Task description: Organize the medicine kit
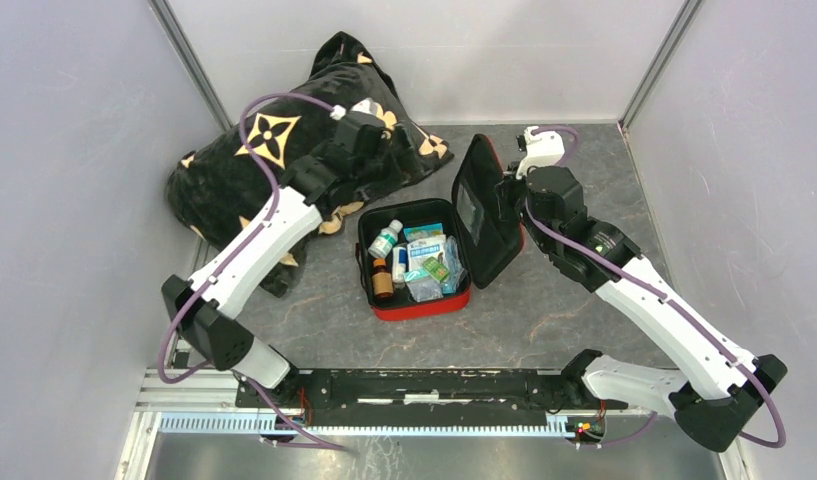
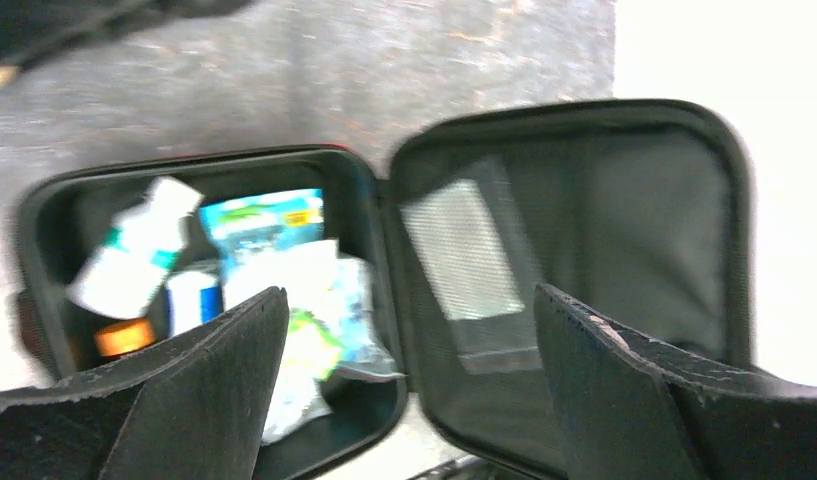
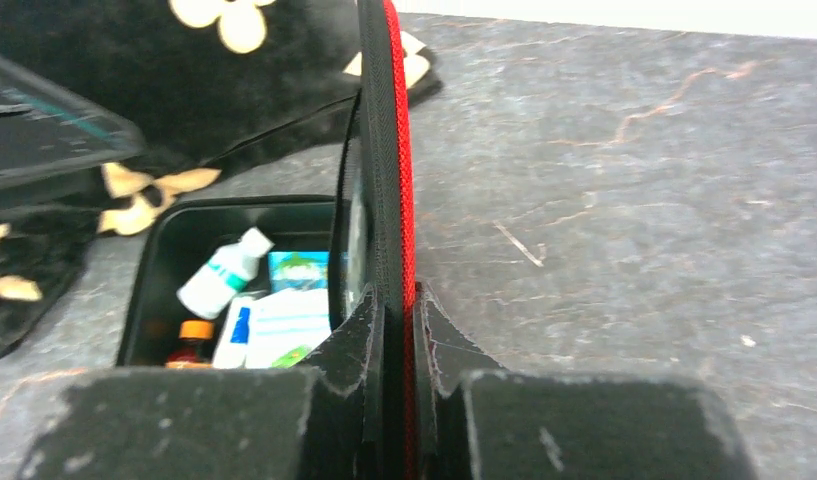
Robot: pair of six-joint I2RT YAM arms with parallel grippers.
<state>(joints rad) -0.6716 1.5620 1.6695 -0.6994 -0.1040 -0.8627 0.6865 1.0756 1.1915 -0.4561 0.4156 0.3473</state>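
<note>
While the medicine kit [image 1: 424, 308] sits open mid-bench, just in front of the black flowered pillow [image 1: 244, 170], its lid [image 1: 489, 215] stands near upright on the right side. The right pincer [image 3: 392, 315] is clenched on the lid's red-trimmed edge. The tray holds a white bottle [image 1: 385, 240], an amber bottle with an orange cap [image 1: 382, 280] and a loose heap of packets [image 1: 427, 262]. The left pincer [image 2: 409, 300] is spread wide with nothing between its fingers, hanging over the pillow side and facing the tray. The step looks like folding the lid back so the kit lies open. To do it well, the right arm should fold the lid back gently, or the light case may skid on the bench [image 1: 529, 335]. The left should stay clear of the tray wall and the lid's mesh pocket. Left wrist view is motion-blurred and labels are unreadable. Whatever lies under the packets is hidden. The lid's outer face is seen only edge-on, and the top view barely shows the left fingers against the dark pillow.
</note>
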